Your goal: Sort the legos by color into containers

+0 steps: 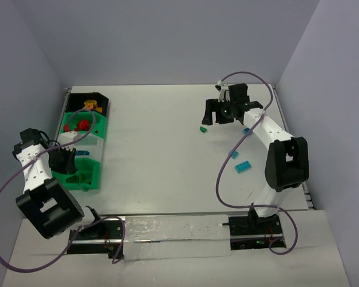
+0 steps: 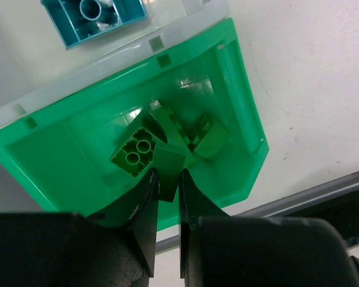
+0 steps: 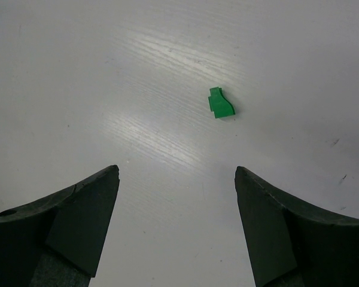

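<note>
**Bricks and bins, left edge and far right of the table**

1. Table (image 1: 161,155): white and bare across the middle.
2. Row of bins (image 1: 99,156): runs along the left edge. A black bin (image 1: 102,97) sits at the far end, with green ones nearer.
3. Nearest green bin (image 2: 245,107): glossy and translucent. It holds an upturned green brick (image 2: 134,155) and other green pieces.
4. Right gripper (image 3: 176,179): at the far right, jaws spread wide and holding nothing.
5. Left gripper (image 2: 167,179): over the nearest green bin, jaws almost together, pinching a dark green sloped brick (image 2: 167,170).
6. Teal bricks (image 1: 243,167): loose near the right edge.
7. Small green brick (image 3: 220,103): wedge-shaped, lying alone on the table just beyond the right gripper.
</note>
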Robot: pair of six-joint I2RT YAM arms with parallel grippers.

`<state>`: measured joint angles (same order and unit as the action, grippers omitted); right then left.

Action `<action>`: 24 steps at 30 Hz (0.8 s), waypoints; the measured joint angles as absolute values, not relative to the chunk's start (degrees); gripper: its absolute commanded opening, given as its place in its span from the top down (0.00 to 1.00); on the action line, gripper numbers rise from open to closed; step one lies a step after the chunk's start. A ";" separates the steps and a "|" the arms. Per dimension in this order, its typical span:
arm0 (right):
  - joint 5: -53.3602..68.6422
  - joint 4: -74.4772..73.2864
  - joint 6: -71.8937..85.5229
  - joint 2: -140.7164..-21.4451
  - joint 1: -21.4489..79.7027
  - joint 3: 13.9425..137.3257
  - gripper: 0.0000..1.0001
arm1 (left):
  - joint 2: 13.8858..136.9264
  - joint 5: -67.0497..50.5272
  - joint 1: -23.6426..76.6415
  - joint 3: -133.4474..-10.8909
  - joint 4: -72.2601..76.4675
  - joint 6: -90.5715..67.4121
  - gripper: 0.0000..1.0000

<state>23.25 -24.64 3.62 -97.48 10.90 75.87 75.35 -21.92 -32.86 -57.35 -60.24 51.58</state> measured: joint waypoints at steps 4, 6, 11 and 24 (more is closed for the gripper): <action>22.12 -25.51 2.51 -98.74 11.18 77.41 0.18 | 75.69 -20.95 -33.12 -57.30 -59.67 52.21 0.49; 21.28 -25.89 1.78 -99.49 11.38 78.31 0.19 | 75.61 -20.68 -33.12 -57.17 -59.10 52.38 0.40; 17.90 -27.45 -1.45 -102.92 13.34 81.95 0.23 | 75.20 -20.59 -33.12 -56.97 -58.35 51.88 0.31; 14.58 -32.21 -9.02 -117.15 17.31 95.04 0.35 | 74.25 -27.88 -30.27 -64.79 -59.33 48.13 0.26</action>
